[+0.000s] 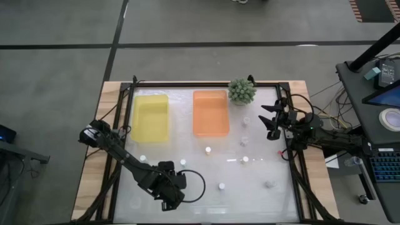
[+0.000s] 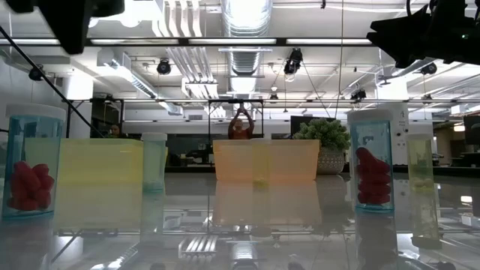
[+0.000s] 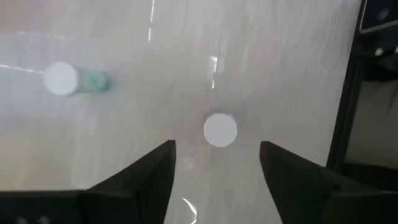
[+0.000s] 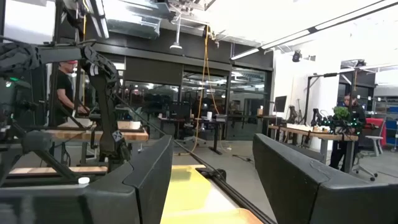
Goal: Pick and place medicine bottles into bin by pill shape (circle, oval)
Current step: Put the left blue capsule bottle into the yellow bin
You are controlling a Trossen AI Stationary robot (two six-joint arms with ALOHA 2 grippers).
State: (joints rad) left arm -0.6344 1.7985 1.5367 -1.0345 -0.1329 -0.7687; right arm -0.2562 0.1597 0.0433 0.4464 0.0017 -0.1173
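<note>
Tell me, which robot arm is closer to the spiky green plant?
The right. Its gripper hangs just beside the plant at the table's far right edge; the left gripper is over the near side, well away.

yellow tray (image 1: pixel 150 117), orange tray (image 1: pixel 210 113), white-capped bottles (image 1: pixel 208 150)

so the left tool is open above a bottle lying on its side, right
Not quite. The left tool is open above a bottle, but that bottle stands upright: the left wrist view shows only its round white cap from above. The bottle off to the side stands upright too, only seen at a slant.
</note>
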